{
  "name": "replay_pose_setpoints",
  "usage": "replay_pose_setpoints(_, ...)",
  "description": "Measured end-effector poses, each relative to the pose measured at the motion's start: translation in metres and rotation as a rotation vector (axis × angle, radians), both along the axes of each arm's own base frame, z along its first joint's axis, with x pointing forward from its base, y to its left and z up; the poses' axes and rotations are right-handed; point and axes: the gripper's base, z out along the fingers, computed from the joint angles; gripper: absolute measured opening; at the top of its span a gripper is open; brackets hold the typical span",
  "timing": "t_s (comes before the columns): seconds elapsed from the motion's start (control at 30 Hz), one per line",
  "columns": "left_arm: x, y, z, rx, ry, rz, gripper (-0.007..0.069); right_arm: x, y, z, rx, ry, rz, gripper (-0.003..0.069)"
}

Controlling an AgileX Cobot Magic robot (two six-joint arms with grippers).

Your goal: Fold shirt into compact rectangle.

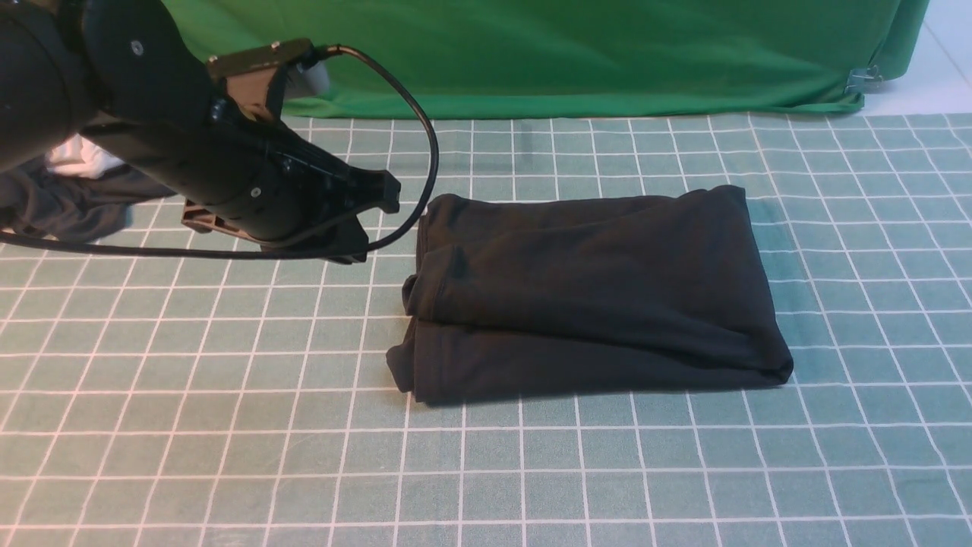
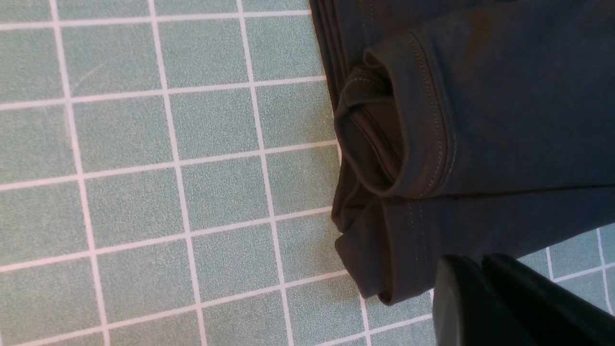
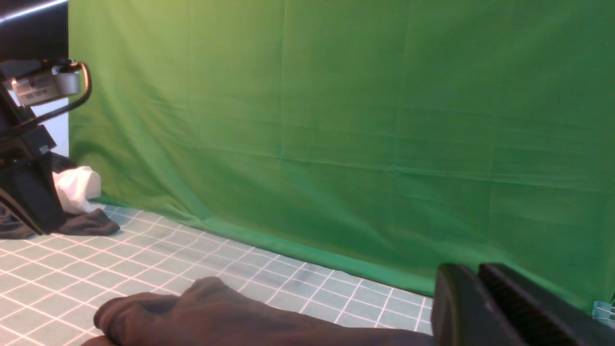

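**Black shirt lies folded on the grid cloth**

Black and soft, the shirt point(image 1: 592, 292) sits folded into a rough rectangle right of centre on the green checked tablecloth point(image 1: 228, 456), its hemmed edges stacked toward the left. The left gripper point(image 1: 387, 194) hovers just left of the bundle, jaws closed together on nothing. The right gripper point(image 3: 473, 298) shows only in its own wrist view, raised above the shirt, jaws pressed together and empty. A green backdrop point(image 1: 569, 53) hangs behind.
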Motion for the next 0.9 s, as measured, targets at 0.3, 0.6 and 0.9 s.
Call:
replay_pose_setpoints(0.3, 0.001, 0.001, 0.0, 0.018, -0.015, -0.003, 0.0012, -0.004, 0.003, -0.005, -0.005, 0.015, 0.044, 0.0076)
replay_pose_setpoints(0.6, 0.001, 0.002, 0.0, 0.026, -0.018, -0.005, 0.0012, -0.021, -0.017, -0.027, -0.068, 0.2, -0.116, 0.0089)
replay_pose_setpoints(0.9, 0.001, 0.002, 0.0, 0.03, -0.02, -0.006, 0.0012, -0.029, -0.032, -0.051, -0.049, 0.212, -0.317, 0.0113)
